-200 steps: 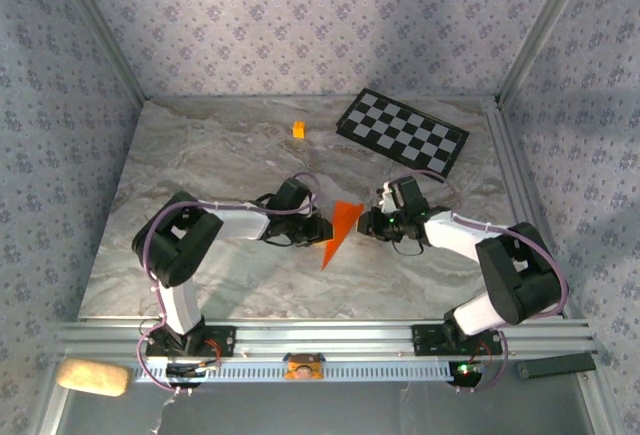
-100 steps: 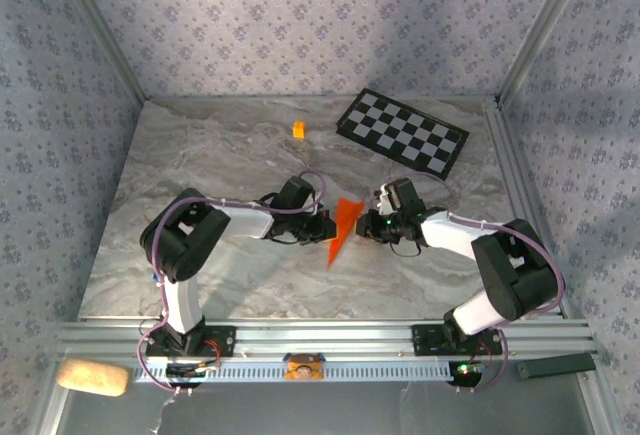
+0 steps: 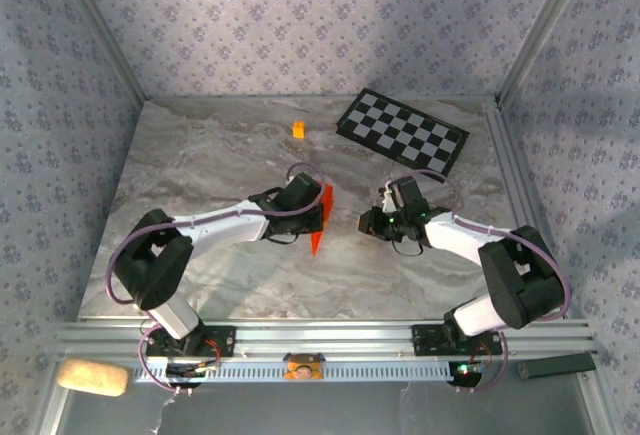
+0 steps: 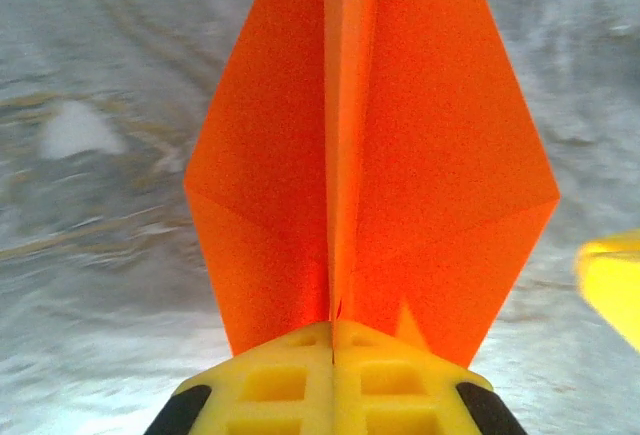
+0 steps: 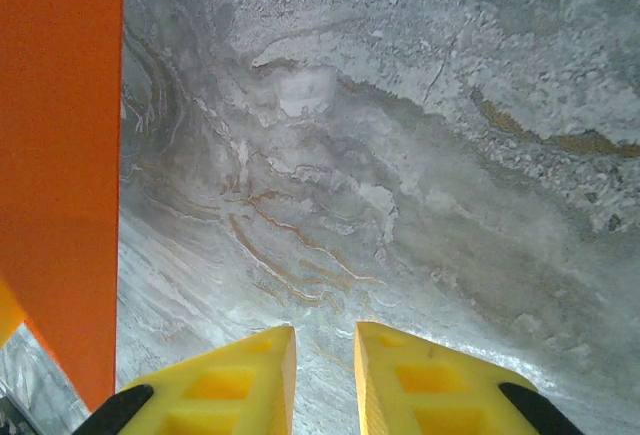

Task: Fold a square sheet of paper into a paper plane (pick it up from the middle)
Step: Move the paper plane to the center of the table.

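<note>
Over the table [image 3: 200, 165], we see the left end effector [image 4: 333, 333] clamped on the paper plane [image 4: 420, 155] along its crease; the right end effector [image 5: 325, 350] sits nearby, fingers slightly parted.

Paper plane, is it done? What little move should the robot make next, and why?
Probably lower the paper plane onto the marble table and let go. The left gripper is shut on its centre crease, both wings look folded, and the right gripper holds nothing, off to the side.
</note>
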Available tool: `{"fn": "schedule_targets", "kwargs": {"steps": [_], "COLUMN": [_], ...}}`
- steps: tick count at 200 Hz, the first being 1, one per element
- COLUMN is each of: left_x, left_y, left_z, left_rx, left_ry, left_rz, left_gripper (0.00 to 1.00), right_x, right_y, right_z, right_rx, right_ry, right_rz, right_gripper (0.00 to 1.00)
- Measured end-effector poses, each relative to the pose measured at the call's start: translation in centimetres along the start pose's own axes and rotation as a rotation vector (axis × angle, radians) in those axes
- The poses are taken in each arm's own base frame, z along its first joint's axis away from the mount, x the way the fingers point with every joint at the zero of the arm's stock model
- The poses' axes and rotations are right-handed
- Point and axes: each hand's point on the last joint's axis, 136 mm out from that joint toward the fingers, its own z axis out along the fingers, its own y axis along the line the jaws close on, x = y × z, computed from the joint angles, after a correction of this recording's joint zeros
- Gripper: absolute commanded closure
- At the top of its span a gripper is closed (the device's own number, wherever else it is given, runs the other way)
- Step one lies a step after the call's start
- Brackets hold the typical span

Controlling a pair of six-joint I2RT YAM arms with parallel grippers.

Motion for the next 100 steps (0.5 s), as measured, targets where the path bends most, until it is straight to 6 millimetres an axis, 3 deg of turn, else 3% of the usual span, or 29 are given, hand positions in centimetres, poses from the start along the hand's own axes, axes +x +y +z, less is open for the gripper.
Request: {"fn": "schedule_targets", "kwargs": {"steps": [42,100], "left_x": [0.9,1.7], "left_y": [3.2,4.1], "left_z": [0.1,1.0], "left_rx": [-0.16,-0.212], "left_ry": [0.016,0.046], "left_rz": [0.013,0.029], "left_gripper": [1.0,0.97], "right_x": [0.4,0.3], "right_y": [0.4,1.4], "right_z": [0.1,0.2], "right_rx": [-0.007,-0.025], "right_ry": [0.011,0.013], "right_rz": [0.003,-0.01], "right_gripper": [0.76,0.76]}}
